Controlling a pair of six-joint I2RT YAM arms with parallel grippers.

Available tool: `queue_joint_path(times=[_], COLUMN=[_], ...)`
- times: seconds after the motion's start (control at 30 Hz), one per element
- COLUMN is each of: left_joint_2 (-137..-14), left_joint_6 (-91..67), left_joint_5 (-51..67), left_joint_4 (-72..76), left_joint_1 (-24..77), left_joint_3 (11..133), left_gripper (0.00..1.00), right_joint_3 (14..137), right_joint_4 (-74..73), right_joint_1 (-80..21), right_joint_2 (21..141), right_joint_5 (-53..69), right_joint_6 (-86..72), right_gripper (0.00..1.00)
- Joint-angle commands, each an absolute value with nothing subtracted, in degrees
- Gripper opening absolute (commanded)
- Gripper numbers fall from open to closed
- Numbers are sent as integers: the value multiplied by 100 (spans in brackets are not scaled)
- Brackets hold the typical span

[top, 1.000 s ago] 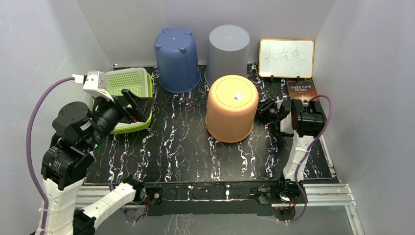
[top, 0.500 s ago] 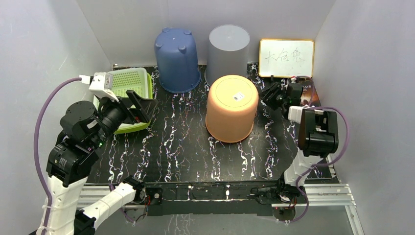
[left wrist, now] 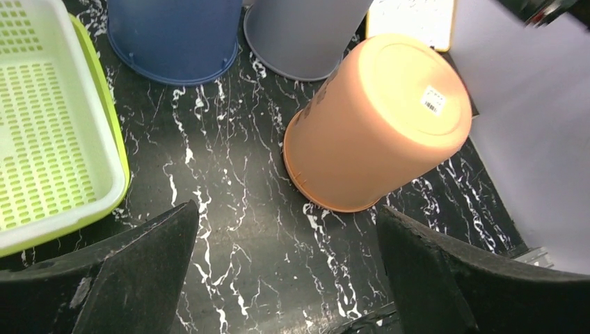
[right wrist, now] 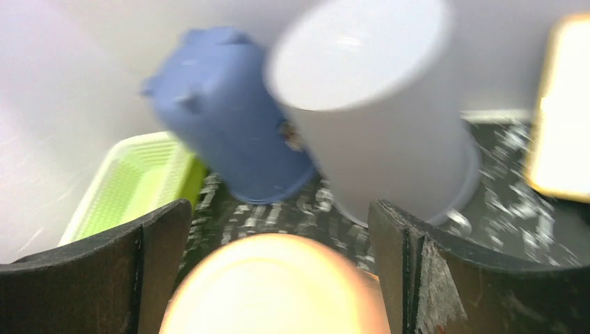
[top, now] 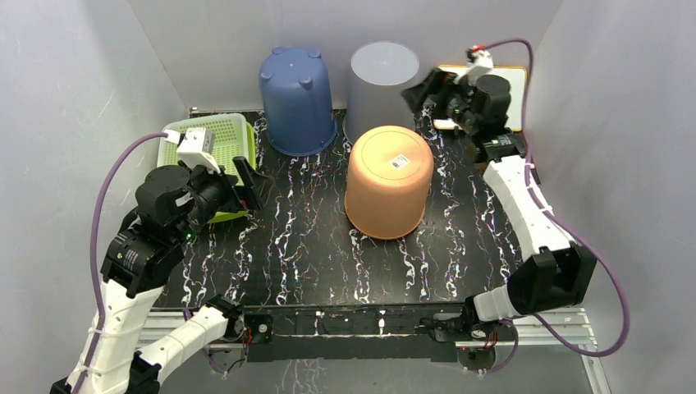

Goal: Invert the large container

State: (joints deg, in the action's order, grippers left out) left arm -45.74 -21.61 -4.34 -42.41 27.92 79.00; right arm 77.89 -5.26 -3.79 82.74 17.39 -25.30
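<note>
Right gripper (top: 429, 87): you have it raised at the far right, jaws spread wide, holding nothing. It hangs just right of the grey bin (top: 383, 75).
Left gripper (top: 240, 182): jaws wide apart, empty, beside the green basket (top: 215, 135) at the left.
Orange container (top: 388, 182): mid-table, mouth down, base up, clear of both grippers.
Blue bin (top: 295, 100): far side, left of the grey bin, also base up.
Table (top: 312, 242): black with white veining, with a metal rail (top: 542, 324) along the near edge.
Walls (top: 205, 33): plain pale grey on the left, far and right sides.

Change over the last second: your right gripper was low at the container's right side, jaws nearly closed. It has since lifted to the far edge and opened. The left arm has come down a little. The bins have not moved.

Writing: white barcode sticker (top: 400, 162) on the container's base, print too small to read. Whiteboard (left wrist: 410, 21): marks illegible.
</note>
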Motion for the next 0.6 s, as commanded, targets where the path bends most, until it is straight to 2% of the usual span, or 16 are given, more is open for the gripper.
queue_joint_path(times=[0.0,0.27,0.43,0.57], left_joint_2=[-4520,-4430,-4268,-4201], left_joint_6=[-2099,-2083,-2091,-2092], left_joint_5=[-644,-689,-774,-825], left_joint_4=[-4321,-4377,-4446,-4496], left_joint_1=[2786,2786,2786,2781], left_joint_3=[7866,7984,8007,8036], left_gripper=[98,98,98,98], right_joint_3=[8621,9202,9001,8675], right_joint_4=[-1146,-1621,-1663,-1596], right_joint_1=[-1542,-3995,-5116,-5560], right_joint_2=[8017,8700,9110,9388], right_joint_5=[1242,-31,-563,-563], right_joint_6=[-1949,-1536,-1531,-1605], right_gripper=[98,98,98,98])
